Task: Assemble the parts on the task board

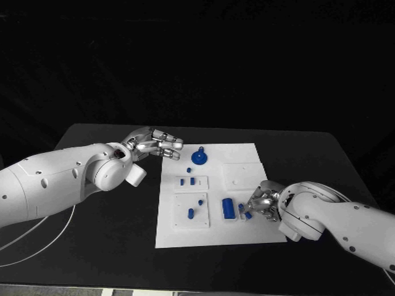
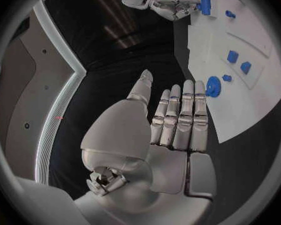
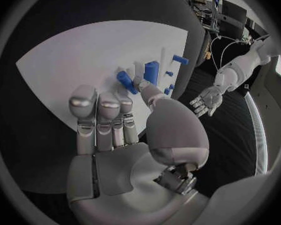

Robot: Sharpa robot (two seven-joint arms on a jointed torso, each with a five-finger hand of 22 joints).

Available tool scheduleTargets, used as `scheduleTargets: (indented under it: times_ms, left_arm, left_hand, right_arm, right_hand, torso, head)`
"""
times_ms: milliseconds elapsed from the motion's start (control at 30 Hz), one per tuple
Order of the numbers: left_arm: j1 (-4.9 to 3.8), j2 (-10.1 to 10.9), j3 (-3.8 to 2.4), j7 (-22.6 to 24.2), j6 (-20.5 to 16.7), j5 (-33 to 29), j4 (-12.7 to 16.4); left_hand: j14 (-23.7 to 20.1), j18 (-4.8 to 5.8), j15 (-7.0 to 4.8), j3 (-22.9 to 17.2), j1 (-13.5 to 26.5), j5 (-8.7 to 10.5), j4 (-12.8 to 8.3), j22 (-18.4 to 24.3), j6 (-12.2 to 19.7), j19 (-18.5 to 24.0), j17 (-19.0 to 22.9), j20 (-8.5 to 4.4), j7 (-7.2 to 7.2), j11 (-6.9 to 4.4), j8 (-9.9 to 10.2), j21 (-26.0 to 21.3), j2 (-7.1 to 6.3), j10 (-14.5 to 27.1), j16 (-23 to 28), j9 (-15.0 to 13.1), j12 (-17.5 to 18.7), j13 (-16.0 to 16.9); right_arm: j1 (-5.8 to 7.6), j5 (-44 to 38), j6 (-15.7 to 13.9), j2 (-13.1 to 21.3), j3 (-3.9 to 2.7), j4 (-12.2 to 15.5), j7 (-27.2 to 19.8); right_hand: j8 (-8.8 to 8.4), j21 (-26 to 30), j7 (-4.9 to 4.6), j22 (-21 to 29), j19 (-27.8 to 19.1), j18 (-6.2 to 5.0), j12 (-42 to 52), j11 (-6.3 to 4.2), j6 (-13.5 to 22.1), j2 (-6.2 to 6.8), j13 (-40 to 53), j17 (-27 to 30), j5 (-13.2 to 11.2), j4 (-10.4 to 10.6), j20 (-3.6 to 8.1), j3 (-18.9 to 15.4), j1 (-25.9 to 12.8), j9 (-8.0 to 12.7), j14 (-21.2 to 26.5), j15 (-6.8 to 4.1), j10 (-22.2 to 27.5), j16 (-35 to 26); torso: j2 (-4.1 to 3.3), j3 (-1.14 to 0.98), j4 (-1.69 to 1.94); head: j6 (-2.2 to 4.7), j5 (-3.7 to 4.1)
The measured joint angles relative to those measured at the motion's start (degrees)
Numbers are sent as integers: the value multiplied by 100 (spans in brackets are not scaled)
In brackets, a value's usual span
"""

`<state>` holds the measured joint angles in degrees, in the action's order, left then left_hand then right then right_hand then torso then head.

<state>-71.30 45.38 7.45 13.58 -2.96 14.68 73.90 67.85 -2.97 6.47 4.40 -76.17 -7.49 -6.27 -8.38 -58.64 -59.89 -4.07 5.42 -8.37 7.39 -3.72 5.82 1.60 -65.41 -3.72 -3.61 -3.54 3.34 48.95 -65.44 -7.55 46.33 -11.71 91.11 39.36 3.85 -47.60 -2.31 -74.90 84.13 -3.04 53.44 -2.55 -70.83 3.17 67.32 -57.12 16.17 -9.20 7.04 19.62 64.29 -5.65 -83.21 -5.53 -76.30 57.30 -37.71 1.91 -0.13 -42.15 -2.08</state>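
Lying near the task board's (image 1: 242, 231) right-hand near edge: one small blue part (image 1: 249, 214), just beside a larger upright blue block (image 1: 227, 208). Right hand (image 1: 264, 205) is at this small part; in the right wrist view the thumb tip touches it, the other fingers (image 3: 100, 117) curled close together over the white plate. Whether the part is truly pinched cannot be told.

Further parts: round blue knob (image 1: 199, 158) toward the far edge; two short pegs (image 1: 187, 181) on a raised plate mid-board; two more (image 1: 195, 208) on the near-left plate.

Left hand (image 1: 155, 143): at the board's far left corner, over the black desk (image 1: 108, 234), fingers straight and side by side, holding nothing, well apart from the knob.

Handling advice, as judgement: the step appears to be securing the small part. Settle the thumb and an opposing finger squarely on opposite faces before lifting; keep clear of the neighbouring block so it is not tipped; lift straight up
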Motion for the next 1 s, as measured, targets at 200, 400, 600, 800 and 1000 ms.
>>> scheduleTargets:
  times_ms: [200,400,600,800,1000]
  left_arm:
    - [0,8,0,-24,15,14,9]
    - [0,17,0,-46,26,32,13]
    - [0,18,1,-59,34,46,14]
    - [0,20,1,-69,40,55,11]
    - [0,25,1,-76,43,59,8]
  left_hand:
    - [-19,0,19,-6,0,9,37,4,0,0,0,0,0,0,0,0,0,0,0,0,0,0]
    - [-19,0,19,-26,0,22,56,7,0,21,0,21,0,0,0,0,1,0,0,0,0,0]
    - [-19,0,19,-8,16,22,74,17,0,20,0,21,0,0,0,0,-16,0,0,0,0,0]
    - [-19,-1,19,-8,22,22,74,16,0,21,0,20,0,0,0,0,-22,0,0,0,0,0]
    - [-19,-1,19,-8,22,22,74,16,0,20,0,20,0,0,0,0,-22,0,0,0,0,0]
  right_arm:
    - [32,-72,68,-47,18,-65,26]
    - [46,-133,124,-65,24,-87,26]
    - [53,-185,159,-73,26,-91,36]
    - [57,-225,206,-59,26,-61,40]
    - [53,-251,254,-24,34,-12,42]
  right_hand:
    - [3,0,37,0,0,0,0,-1,-37,90,-25,-6,-71,205,0,51,-98,3,0,0,-21,0]
    - [19,0,55,0,0,0,0,-21,-56,148,-32,-6,-219,382,0,74,-256,33,0,1,-41,0]
    - [-19,0,35,0,0,0,0,-22,-77,376,-40,-9,-570,788,0,88,-356,69,1,1,-41,0]
    - [-45,0,35,0,0,0,-22,-22,-77,491,-48,-9,-713,1057,0,62,-266,76,1,1,-40,-1]
    - [-53,0,35,0,0,0,-22,-22,-77,554,-55,-15,-774,1187,0,46,-284,71,2,2,-39,-22]
  torso:
    - [-1,-2,0]
    - [-2,-6,-4]
    - [-2,-13,-4]
    - [-2,-13,-4]
    - [-1,-13,-4]
  head:
    - [5,-7]
    - [7,-7]
    - [-2,-12]
    - [-12,-16]
    - [-15,-16]
